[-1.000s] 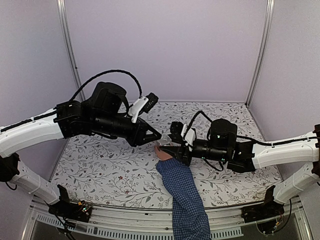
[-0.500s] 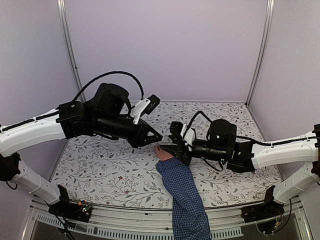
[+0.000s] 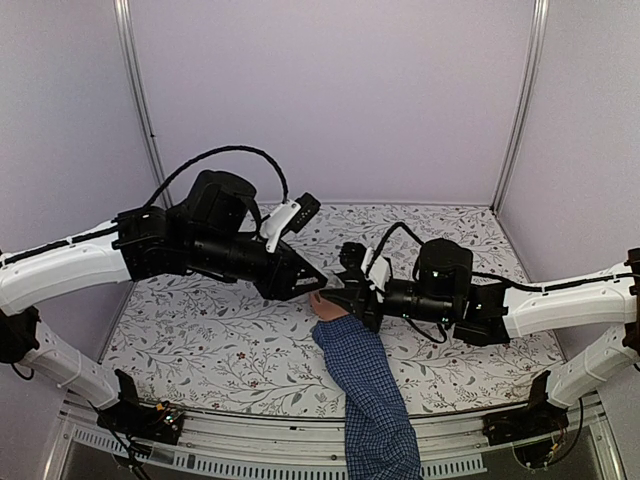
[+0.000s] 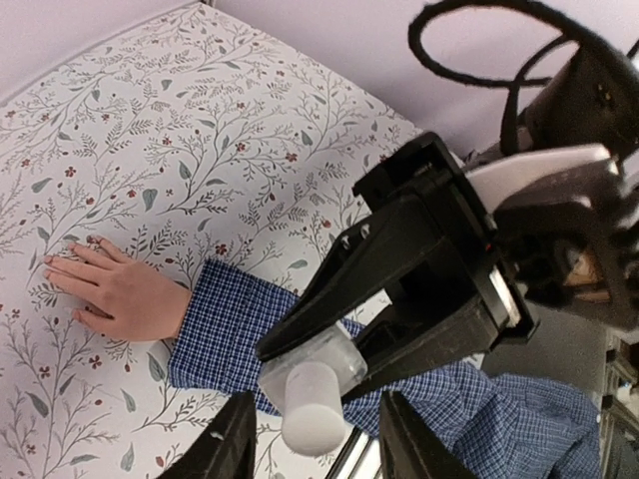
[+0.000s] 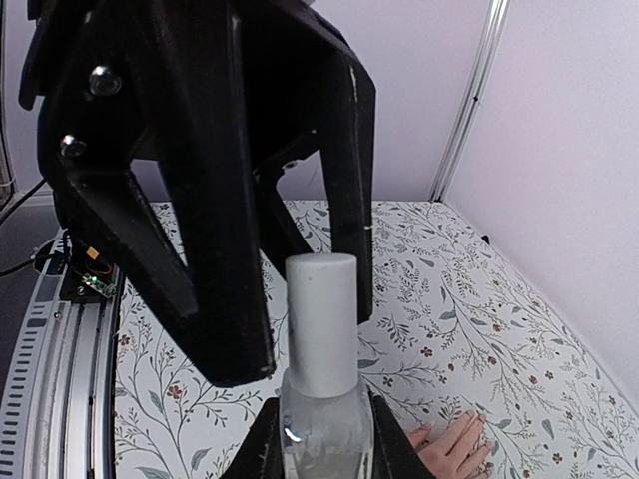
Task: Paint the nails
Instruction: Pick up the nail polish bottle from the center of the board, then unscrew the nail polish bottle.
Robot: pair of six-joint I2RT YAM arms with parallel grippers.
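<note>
My right gripper (image 4: 312, 361) pinches the clear bottle (image 5: 319, 409), its base cut off from view; the left gripper (image 4: 318, 439) jaws stand spread either side of its white cap (image 5: 321, 319); below both jaws the hand (image 4: 120, 291) lies flat; I can't make out the nails (image 4: 50, 261).

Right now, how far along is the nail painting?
Done: right end effector grips the polish bottle. In hand: left end effector open around its white cap, still on. Left: uncapping and painting; the nails show no polish I can see.

The left gripper (image 3: 322, 283) sits about where it was, jaws now parted either side of the bottle (image 5: 321, 429) cap (image 5: 321, 319).
</note>
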